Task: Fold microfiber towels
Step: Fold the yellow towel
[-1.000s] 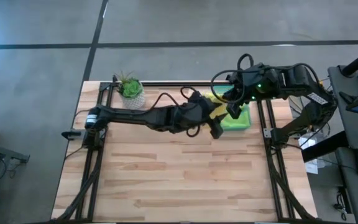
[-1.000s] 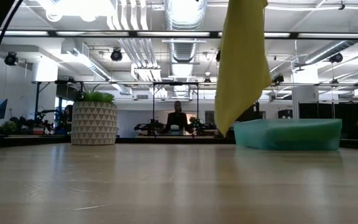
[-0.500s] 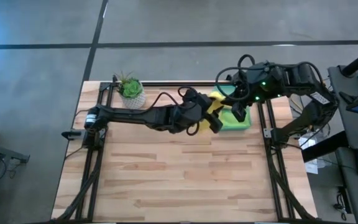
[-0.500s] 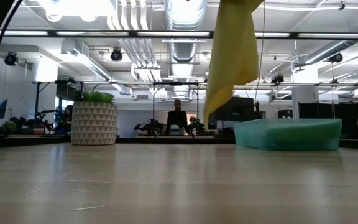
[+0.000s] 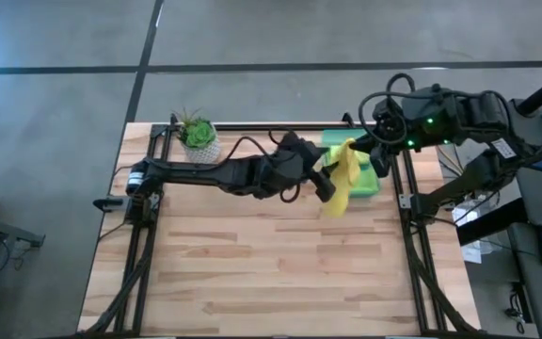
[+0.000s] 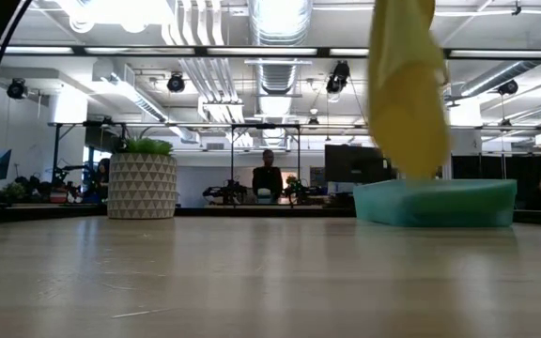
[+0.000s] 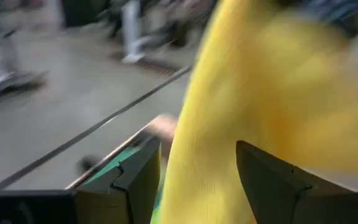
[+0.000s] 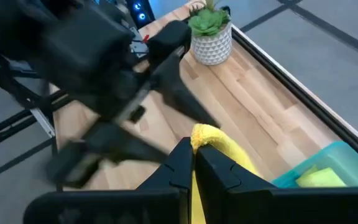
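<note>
A bright yellow towel (image 5: 340, 179) hangs in the air beside the translucent green bin (image 5: 365, 181) at the table's far right. In the low view the towel (image 6: 404, 94) hangs clear of the table. My right gripper (image 5: 365, 155) is shut on the towel's top. My left gripper (image 5: 326, 185) is open just left of the towel, its fingers (image 7: 135, 180) standing apart with the yellow cloth (image 7: 260, 93) right before them. A lime green towel (image 8: 321, 177) lies in the bin (image 8: 303, 168). The teal towel is out of view. My right gripper pinches a bunched top part of the yellow towel (image 8: 209, 134) between its two shut fingers. One layer or several, I cannot tell. The towel hangs slack below the gripper, clear of the table. Whether my left gripper touches the cloth, I cannot tell.
A potted plant in a white patterned pot (image 5: 199, 141) stands at the far left of the table. The bin (image 6: 435, 202) sits at the far right. Bare wooden tabletop (image 5: 271, 264) lies on the near side. A person shows far behind the table (image 6: 269, 178).
My right gripper has shifted only slightly toward the table's right edge with the yellow towel. The hanging towel swung first left, then right, and now hangs in front of the bin. More of it shows in the high view.
</note>
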Tool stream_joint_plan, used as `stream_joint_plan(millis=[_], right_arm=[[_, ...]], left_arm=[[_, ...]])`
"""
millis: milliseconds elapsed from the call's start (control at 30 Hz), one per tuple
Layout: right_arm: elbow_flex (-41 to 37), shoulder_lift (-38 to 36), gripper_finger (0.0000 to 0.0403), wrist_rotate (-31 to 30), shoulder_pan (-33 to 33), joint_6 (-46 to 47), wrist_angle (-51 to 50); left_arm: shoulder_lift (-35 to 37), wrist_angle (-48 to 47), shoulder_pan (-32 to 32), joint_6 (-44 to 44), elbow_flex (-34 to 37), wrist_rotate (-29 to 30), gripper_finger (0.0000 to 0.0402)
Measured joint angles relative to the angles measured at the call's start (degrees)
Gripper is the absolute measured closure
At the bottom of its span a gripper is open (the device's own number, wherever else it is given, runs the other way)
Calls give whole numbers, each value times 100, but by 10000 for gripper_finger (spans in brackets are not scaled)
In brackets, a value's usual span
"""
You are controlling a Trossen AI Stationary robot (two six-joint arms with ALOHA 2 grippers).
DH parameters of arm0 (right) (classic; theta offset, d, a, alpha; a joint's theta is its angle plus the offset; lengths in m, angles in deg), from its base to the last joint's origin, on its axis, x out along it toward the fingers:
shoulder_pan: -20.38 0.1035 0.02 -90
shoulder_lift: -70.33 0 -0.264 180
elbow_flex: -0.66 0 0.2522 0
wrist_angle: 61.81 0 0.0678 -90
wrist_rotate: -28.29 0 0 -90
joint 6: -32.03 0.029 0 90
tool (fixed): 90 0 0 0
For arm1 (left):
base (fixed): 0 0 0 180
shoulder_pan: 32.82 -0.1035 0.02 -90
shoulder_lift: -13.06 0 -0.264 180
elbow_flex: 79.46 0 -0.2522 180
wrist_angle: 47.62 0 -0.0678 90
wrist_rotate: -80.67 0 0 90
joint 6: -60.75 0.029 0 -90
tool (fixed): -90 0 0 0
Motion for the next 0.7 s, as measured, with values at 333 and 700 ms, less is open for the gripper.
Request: stream_joint_plan(millis=[333,700], right_arm=[[-9,193,394,40,2,83,-40],[-9,9,394,202,4,148,-42]], left_arm=[[21,777,30,261,46,-704,208],[-46,-522,14,-194,52,765,208]])
